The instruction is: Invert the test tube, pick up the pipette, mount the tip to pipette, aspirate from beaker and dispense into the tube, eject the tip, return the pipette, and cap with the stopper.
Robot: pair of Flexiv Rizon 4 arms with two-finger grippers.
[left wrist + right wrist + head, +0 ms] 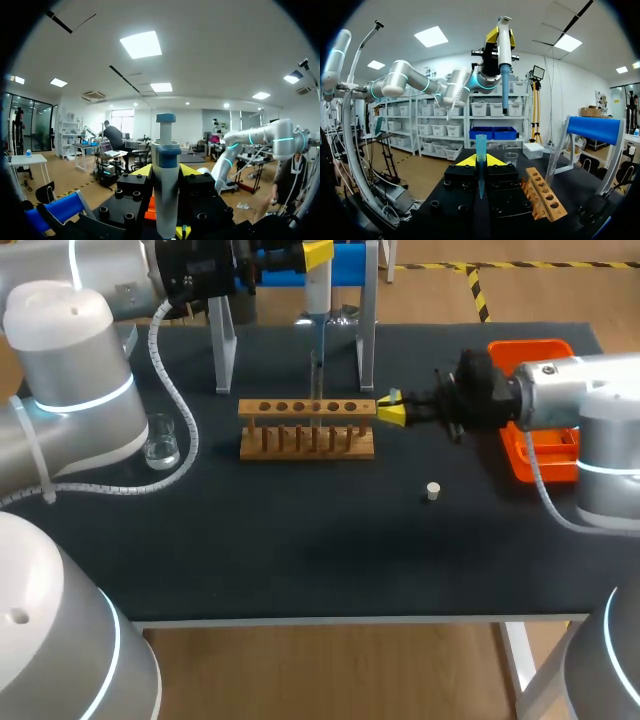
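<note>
Pipette (316, 300) hangs upright from the left gripper (305, 258) at the far side of the black table (300, 560), above the wooden rack (307, 427). The right gripper (390, 408) sits at the rack's end, its yellow tips close together. A beaker (160, 443), a white stopper (433, 491) and an orange tray (520, 465) stand apart on the cloth.

In the left wrist view the left gripper (165, 172) is clamped on the pipette (165, 185), whose blue-capped plunger points upward.

The right wrist view shows the right gripper (480, 162) pinching a teal tip (480, 150), with the pipette (504, 55) high ahead. The rack (545, 197) lies beside it, and a clear test tube (552, 169) rises from it. The beaker (510, 159) stands beyond.
</note>
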